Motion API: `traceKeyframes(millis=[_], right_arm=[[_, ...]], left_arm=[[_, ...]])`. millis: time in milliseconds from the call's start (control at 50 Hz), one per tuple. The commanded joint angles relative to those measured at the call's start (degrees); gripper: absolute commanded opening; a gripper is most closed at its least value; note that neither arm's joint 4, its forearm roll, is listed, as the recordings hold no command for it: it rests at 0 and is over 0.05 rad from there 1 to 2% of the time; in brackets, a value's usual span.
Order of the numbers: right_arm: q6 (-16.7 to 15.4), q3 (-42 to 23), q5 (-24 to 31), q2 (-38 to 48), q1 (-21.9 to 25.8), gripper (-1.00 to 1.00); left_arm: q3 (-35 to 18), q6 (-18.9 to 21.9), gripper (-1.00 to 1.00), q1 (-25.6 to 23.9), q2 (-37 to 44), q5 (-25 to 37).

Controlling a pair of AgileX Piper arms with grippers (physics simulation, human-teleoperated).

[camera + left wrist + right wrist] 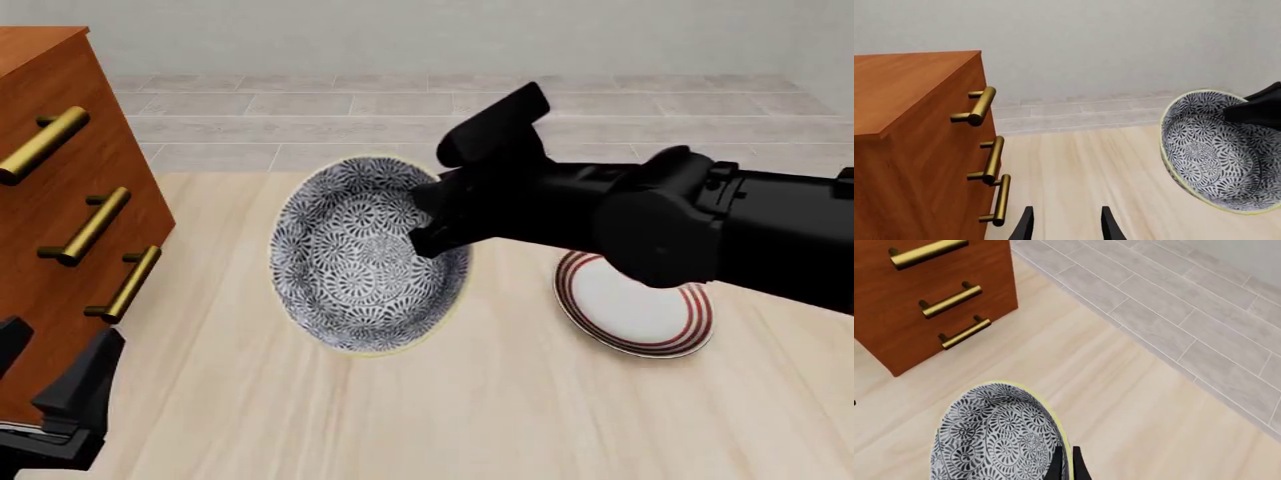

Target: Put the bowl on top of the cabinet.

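Observation:
The blue-and-white patterned bowl [360,255] hangs above the table, tipped on its side so its inside faces the front camera. My right gripper [434,215] is shut on its pale rim, one finger inside and one outside. The right wrist view shows the fingers [1077,467] pinching the rim of the bowl [997,432]. To the left stands the reddish-brown cabinet [54,200] with three brass handles, well apart from the bowl. My left gripper [54,350] is low in front of the cabinet, open and holding nothing. Its wrist view shows the cabinet [914,150], the bowl [1217,150] and the gripper [1064,225].
A flat white plate with red rings [634,315] lies on the light wood table to the right of the bowl, partly under my right arm. A grey tiled strip [400,120] and a pale wall run along the far side.

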Motion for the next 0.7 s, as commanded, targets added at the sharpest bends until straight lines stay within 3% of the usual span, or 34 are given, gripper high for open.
traceKeyframes(millis=[20, 480, 700], right_arm=[[-0.19, -1.24, -0.89, 1.3, 0.66, -1.0], [-1.22, -3.71, -2.02, 3.85, 2.43, -1.0], [-2.6, -4.25, -3.46, 5.3, 2.55, -1.0]], left_arm=[[0.0, -0.14, 1.0, 0.04, 0.19, -0.08], [0.02, -0.29, 1.0, -0.85, 2.39, -1.39], [-0.27, -1.41, 1.0, -4.27, 5.79, -4.56]])
